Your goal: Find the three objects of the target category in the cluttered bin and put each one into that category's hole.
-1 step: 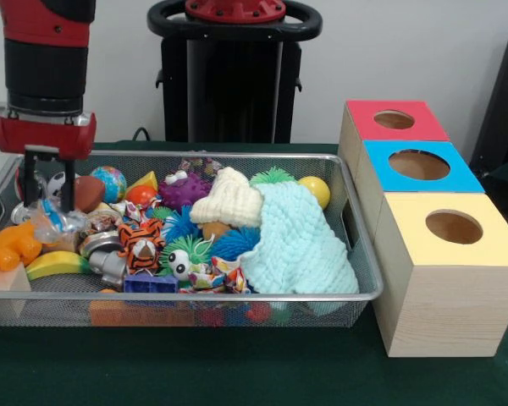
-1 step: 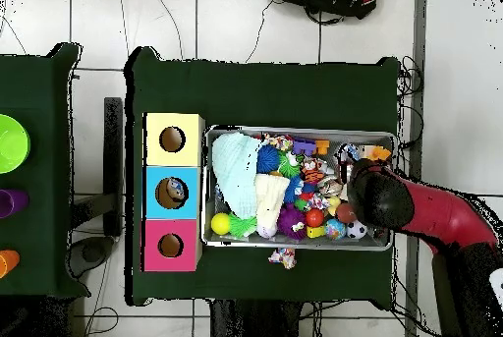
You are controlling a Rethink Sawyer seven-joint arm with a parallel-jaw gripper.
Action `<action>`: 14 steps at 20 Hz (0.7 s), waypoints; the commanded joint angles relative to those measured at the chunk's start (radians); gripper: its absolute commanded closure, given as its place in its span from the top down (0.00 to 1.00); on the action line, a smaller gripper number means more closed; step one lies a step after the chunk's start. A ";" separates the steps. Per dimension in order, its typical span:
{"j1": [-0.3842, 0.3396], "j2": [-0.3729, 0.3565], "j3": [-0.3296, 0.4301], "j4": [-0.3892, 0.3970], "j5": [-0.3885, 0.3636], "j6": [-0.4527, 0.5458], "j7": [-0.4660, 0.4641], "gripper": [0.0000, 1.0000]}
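Across the front view, a wire mesh bin [image 1: 356, 292] is seen crammed with toys: a tiger figure [image 1: 140, 244], a purple spiky ball [image 1: 184, 191], a cream knitted hat [image 1: 229, 200] and an aqua knitted cloth [image 1: 298, 244]. The gripper [image 1: 44, 196] is lowered into the bin's left end; its fingers are partly spread. Three wooden boxes, topped red [image 1: 364, 127], blue [image 1: 381, 173] and yellow [image 1: 406, 224], are lined up beside it on green cloth [image 1: 237, 372].

From overhead, something is seen inside the blue box's hole [image 2: 172, 192], and a small patterned toy [image 2: 283, 256] is left on the cloth outside the bin, above a tiled floor [image 2: 246, 19].

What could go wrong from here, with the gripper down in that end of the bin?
1. The gripper sits among tightly packed toys in the wire mesh bin; it may grab or drag a neighbour along with the clear crinkly plastic wrapper it holds.
2. The light blue knitted cloth and the cream knitted cloth cover part of the pile and may hide targets.
3. One small patterned item already lies outside the bin; more could spill.
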 commanded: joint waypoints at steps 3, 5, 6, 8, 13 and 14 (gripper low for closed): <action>-0.004 -0.107 0.115 0.198 0.107 0.147 0.048 0.00; 0.019 -0.140 0.095 0.237 0.128 0.143 0.088 0.00; 0.030 -0.151 0.087 0.255 0.137 0.134 0.108 0.00; 0.054 -0.164 0.068 0.284 0.154 0.118 0.141 0.00; 0.113 -0.205 0.025 0.337 0.191 0.095 0.192 0.00; 0.125 -0.216 0.017 0.347 0.200 0.098 0.200 0.00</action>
